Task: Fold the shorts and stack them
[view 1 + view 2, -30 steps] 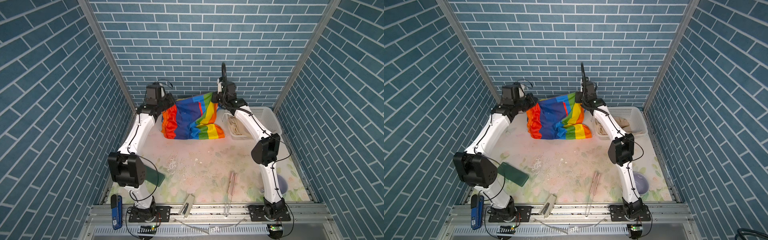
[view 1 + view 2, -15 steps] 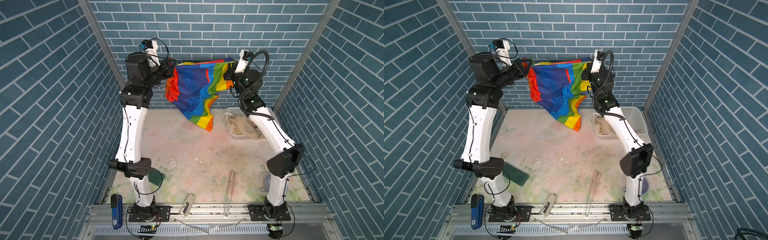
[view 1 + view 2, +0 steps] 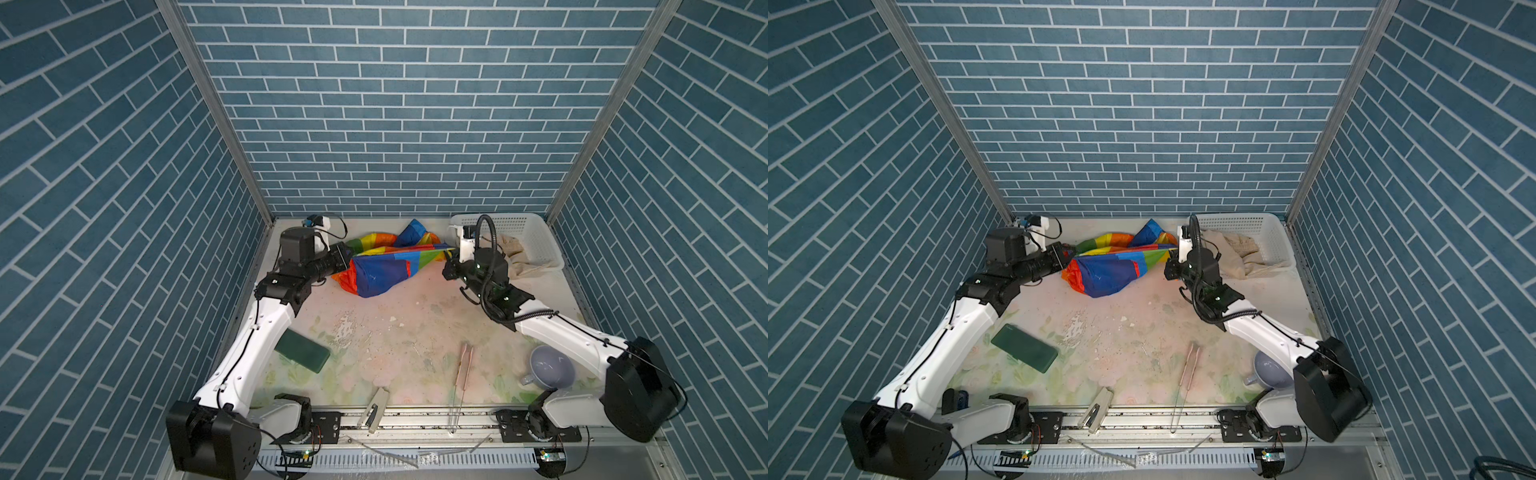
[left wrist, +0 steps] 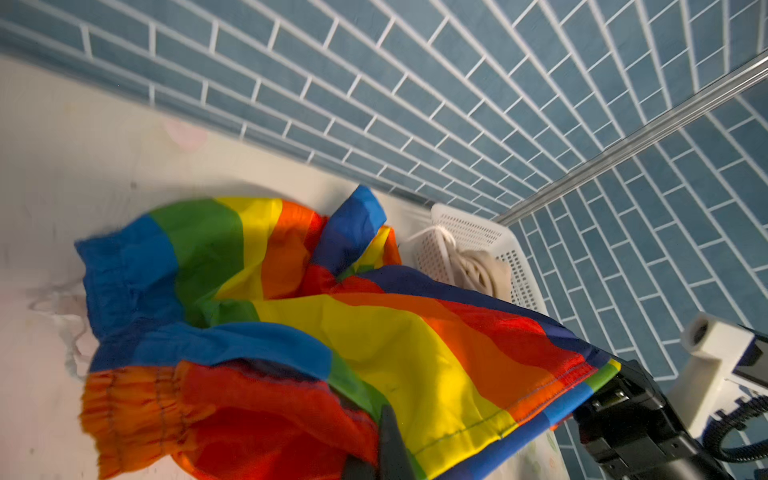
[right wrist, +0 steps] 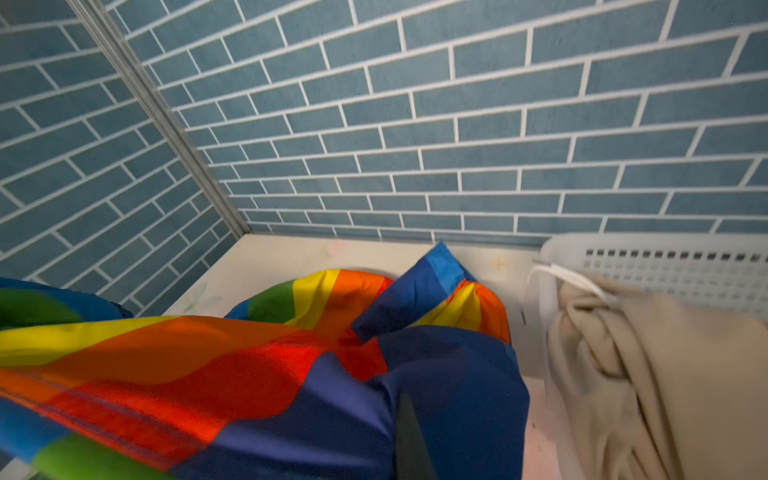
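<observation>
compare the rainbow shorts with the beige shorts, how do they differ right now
The rainbow shorts are striped and shiny; the beige shorts are plain. The rainbow shorts are pinched by the left gripper and right gripper; the beige shorts lie unheld, spilling from the white basket. Both are crumpled, unfolded.

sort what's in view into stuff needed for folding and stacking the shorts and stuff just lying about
For the job:
- rainbow shorts
- beige shorts, partly in the white basket

Lying about:
- dark green slab
- pinkish tongs
- purple mug
- beige stapler-like tool
</observation>
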